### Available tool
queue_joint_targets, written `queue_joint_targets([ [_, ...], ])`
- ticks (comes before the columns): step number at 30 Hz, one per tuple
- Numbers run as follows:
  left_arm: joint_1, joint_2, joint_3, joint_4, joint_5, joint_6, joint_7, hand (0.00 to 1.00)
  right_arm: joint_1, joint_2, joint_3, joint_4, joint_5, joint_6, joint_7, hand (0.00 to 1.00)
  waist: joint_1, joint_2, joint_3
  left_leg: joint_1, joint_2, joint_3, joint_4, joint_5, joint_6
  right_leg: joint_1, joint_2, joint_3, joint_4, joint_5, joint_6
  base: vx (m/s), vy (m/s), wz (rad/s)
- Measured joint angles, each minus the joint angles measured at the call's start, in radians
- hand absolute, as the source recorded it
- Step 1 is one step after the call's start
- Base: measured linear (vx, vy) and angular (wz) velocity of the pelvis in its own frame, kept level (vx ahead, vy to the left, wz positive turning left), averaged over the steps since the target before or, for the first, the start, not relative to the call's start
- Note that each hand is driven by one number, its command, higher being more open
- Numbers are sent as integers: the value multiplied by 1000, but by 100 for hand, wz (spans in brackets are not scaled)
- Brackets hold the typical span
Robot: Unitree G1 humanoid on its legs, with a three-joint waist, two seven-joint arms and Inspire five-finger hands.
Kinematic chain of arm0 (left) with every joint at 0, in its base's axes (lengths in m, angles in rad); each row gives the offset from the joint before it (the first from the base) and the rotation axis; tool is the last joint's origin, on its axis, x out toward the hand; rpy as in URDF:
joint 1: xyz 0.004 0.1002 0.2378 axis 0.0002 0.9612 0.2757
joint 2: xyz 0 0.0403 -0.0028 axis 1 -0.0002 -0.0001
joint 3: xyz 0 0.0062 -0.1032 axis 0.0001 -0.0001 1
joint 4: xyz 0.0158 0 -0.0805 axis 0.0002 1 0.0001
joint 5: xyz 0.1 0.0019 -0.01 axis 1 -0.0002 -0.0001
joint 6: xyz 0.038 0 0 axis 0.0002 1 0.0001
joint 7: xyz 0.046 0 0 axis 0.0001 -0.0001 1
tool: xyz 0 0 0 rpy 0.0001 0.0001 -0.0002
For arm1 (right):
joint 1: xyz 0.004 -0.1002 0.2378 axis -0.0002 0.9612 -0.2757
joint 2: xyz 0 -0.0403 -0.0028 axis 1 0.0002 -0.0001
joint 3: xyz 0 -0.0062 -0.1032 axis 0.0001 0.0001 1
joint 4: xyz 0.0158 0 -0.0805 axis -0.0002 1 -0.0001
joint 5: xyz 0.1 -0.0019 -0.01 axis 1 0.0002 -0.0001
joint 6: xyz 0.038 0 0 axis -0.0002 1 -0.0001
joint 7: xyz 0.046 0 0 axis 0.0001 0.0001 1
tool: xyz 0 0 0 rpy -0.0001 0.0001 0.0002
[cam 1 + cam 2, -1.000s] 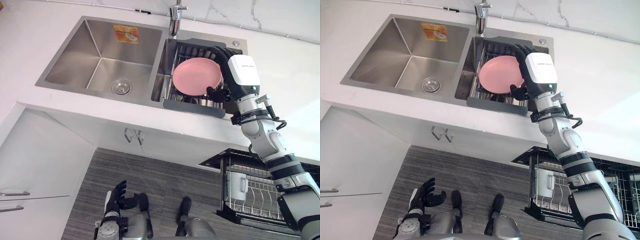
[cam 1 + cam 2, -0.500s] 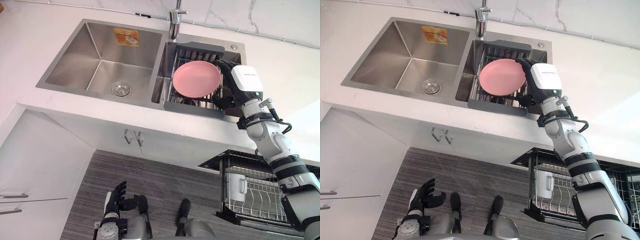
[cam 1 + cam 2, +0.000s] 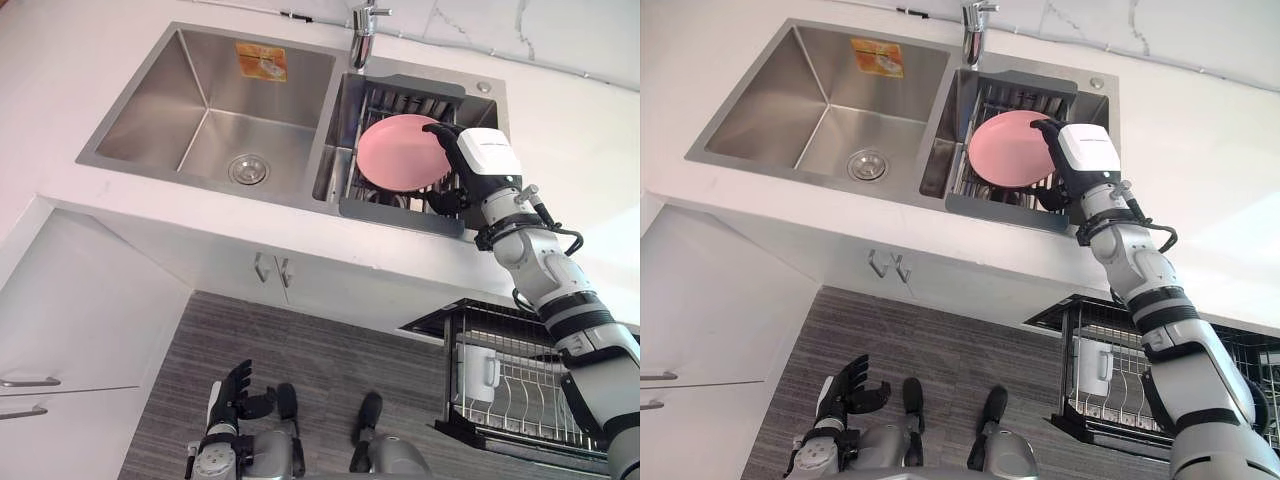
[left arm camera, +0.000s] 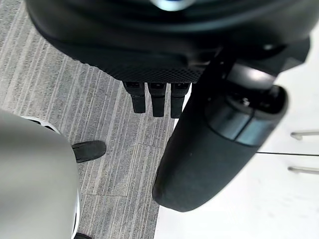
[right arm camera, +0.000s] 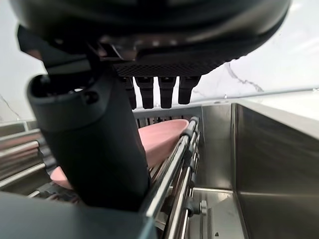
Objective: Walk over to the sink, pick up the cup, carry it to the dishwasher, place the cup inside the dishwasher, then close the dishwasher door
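Steel double sink (image 3: pixel 150 120) in a white tabletop (image 3: pixel 565 130), from the head views: the right robot hand (image 3: pixel 482 160) reaches beside a pink plate (image 3: pixel 400 152) in the sink's rack (image 3: pixel 395 212); the white cup (image 3: pixel 478 372) sits in the dishwasher rack (image 3: pixel 525 405) below (lower right). Left wrist view: left robot hand (image 4: pixel 149 50) over the floor (image 4: pixel 99 129), fingers straight, empty. Right wrist view: fingers straight above the plate's rim.

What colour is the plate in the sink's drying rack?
Plain pink, no pattern; the plate shows best in the left eye view.
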Motion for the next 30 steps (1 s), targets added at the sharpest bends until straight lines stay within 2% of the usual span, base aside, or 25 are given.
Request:
queue_joint_targets([
  [9,0,4,0,-4,0,0,1,90,-59,-1,22,14,-1,8,3,90,2,-6,4,-6,8,-1,0,3,4,-4,0,-2,0,0,0,10,6,2],
  [10,0,4,0,-6,0,0,1,90,-70,-1,26,14,-2,8,4,30,2,-6,5,-7,9,-1,0,2,4,-5,1,-2,0,0,0,0,0,0],
  [20,-20,3,-1,-12,-3,0,7,90,-165,-1,30,54,-19,32,1,30,29,-8,32,-16,13,-3,0,2,4,-11,5,-4,0,0,0,27,7,0],
  [24,-21,3,-1,-16,-19,-5,8,90,-215,0,22,53,-18,28,-41,30,33,-9,42,-17,13,-4,0,2,4,-10,5,-5,0,0,0,21,11,1],
  [30,-25,2,0,-18,-21,-8,9,90,-218,0,18,53,-13,26,-40,30,40,-8,49,-17,11,-5,0,2,4,-10,4,-6,0,-1,-1,0,0,0],
])
